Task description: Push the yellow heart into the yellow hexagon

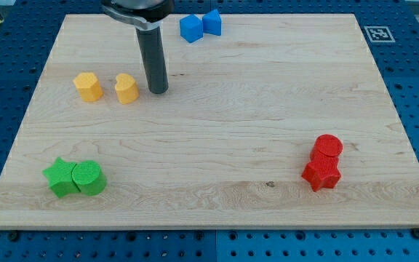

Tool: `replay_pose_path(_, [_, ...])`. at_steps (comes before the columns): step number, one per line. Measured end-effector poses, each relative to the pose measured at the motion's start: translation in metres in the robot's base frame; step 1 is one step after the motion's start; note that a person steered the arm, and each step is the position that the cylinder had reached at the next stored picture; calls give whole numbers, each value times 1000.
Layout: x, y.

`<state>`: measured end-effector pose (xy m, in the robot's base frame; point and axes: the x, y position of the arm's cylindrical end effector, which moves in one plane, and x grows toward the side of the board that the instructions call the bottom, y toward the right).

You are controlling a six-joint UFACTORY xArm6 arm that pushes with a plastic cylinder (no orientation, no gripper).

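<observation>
At the view's upper left, small yellow heart (126, 89) upright, yellow hexagon (88, 86) near, my tip (158, 90) just right, no pincer visible.

Hexagon (88, 86) left of heart (126, 88); tip (158, 91) right.

Rod's upper part (138, 9) cut off by the view's top edge.
</observation>
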<state>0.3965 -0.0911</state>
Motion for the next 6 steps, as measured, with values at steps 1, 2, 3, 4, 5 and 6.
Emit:
replay_pose_path(1, [2, 0])
replay_pose_path(2, [12, -7])
replay_pose_path(3, [16, -19])
replay_pose_path(4, [16, -31])
replay_pose_path(5, [16, -44])
replay_pose_path(6, [16, -53])
